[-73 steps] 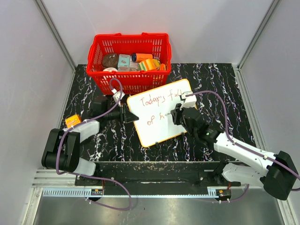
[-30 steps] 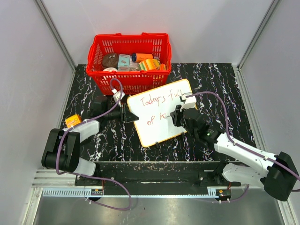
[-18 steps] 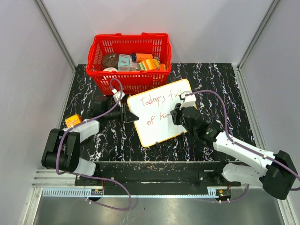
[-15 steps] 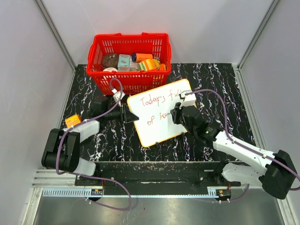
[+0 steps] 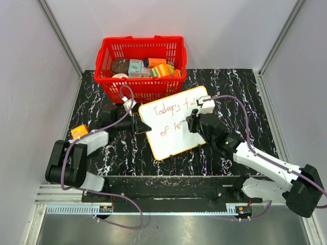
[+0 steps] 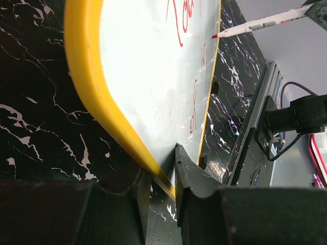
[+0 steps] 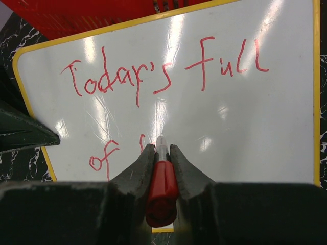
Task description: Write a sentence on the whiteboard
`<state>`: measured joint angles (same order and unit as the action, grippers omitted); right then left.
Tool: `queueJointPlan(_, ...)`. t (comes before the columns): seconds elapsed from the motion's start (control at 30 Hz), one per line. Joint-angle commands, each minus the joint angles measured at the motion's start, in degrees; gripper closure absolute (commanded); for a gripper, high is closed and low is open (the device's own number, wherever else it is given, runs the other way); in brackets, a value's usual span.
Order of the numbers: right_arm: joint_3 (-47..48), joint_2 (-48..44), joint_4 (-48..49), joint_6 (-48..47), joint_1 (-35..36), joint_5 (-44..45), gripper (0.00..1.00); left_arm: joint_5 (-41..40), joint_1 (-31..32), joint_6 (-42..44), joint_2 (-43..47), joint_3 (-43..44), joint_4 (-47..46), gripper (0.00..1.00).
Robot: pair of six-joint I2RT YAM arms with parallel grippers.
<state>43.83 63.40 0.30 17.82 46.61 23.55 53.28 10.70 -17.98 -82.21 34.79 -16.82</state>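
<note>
- The left arm reaches from its base at the near left corner of the table (image 5: pixel 230 87), forearm low and angled toward the far right.
- The left gripper (image 5: pixel 137 124) (image 6: pixel 161 171) lies nearly level, its two dark fingers clamped on the yellow rim at the left edge of the whiteboard (image 5: pixel 168 143) (image 6: pixel 153 76).
- The whiteboard sits mid-table, turned at a slant, its far edge just near of the red basket (image 5: pixel 140 89).
- The right arm stretches from the near right corner toward the far left, its wrist over the board's right half.
- The right gripper (image 5: pixel 190 125) (image 7: pixel 162 150) points down and away at the board, jaws closed tight on a red marker (image 7: pixel 162 189) (image 6: pixel 260 23).
- The sentence (image 5: pixel 171 109) (image 7: pixel 153 76) reads "Today's full" on the far line and "of" plus an "h" and a started stroke on the near line.
- The marker tip is at that last stroke; whether it touches the surface cannot be told.
</note>
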Motion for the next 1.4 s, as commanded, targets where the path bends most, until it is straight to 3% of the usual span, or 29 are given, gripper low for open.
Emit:
queueJointPlan(0.0,0.64,-3.01,1.29,-0.95,-0.56,2.81,1.0,-5.11,1.61,6.99,-1.54,-0.07,1.88,1.0)
queueJointPlan(0.63,-2.52,-1.26,0.5,0.37,-0.82,2.29,1.0,-5.11,1.61,7.08,-1.54,-0.07,1.97,1.0)
queueJointPlan(1.37,-8.59,-7.05,-5.39,4.67,-0.82,-4.04,1.0,-5.29,1.61,7.08,-1.54,-0.07,1.97,1.0)
